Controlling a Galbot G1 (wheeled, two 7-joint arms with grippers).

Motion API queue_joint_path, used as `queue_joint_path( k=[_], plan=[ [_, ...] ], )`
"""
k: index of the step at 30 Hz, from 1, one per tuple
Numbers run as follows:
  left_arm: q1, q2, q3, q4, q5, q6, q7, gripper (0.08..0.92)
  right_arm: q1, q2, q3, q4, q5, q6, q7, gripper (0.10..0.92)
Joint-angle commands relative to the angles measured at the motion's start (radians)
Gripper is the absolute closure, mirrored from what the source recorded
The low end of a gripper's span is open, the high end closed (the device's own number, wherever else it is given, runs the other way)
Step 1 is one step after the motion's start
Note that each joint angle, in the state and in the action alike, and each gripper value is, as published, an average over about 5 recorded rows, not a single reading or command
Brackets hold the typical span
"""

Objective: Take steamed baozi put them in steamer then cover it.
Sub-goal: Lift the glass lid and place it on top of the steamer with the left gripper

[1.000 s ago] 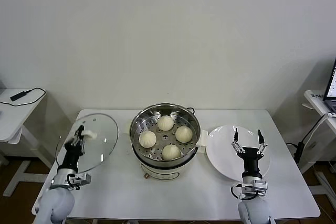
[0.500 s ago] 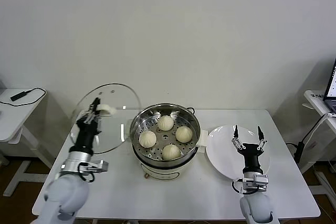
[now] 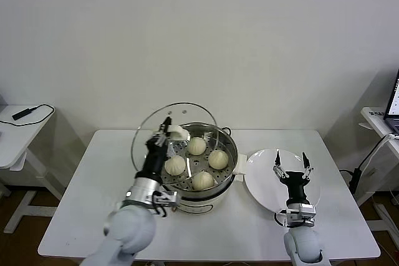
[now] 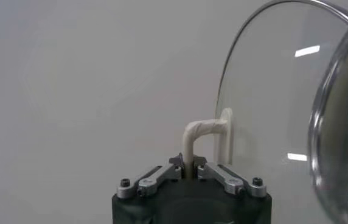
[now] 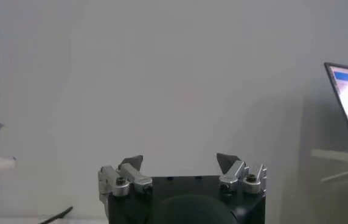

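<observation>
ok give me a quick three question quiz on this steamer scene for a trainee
1. True or false: the cover already sits flat on the steamer.
2. How many steamed baozi lie in the steamer?
3. Which gripper holds the cover by its handle: A) left gripper B) right gripper C) neither

Key:
1. False; it is held tilted above the steamer's left rim.
2. Four.
3. A; the right gripper is open over the white plate.

The cover (image 4: 283,109) runs off frame, perhaps hiding the steamer (image 3: 227,144) rim.
</observation>
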Motion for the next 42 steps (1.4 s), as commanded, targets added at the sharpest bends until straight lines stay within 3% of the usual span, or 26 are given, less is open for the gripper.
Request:
queue_joint_path(
  k=[1,19,42],
  plan=[
    [-0.128,-0.062,0.189,0.098,0.136,0.119,0.113,0.804,0.005,0.006,0.008,-0.009,0.002,-0.017,-0.005,0.203],
    [-0.165,-0.106,0.202,0.221,0.238,0.157,0.147,0.804,0.012,0.016,0.017,-0.014,-0.004,-0.016,-0.006,0.203],
    [-0.155,-0.108,0.209,0.258,0.270,0.132,0.164,0.804,0.015,0.013,0.025,-0.020,-0.003,-0.014,-0.008,0.203]
  ],
)
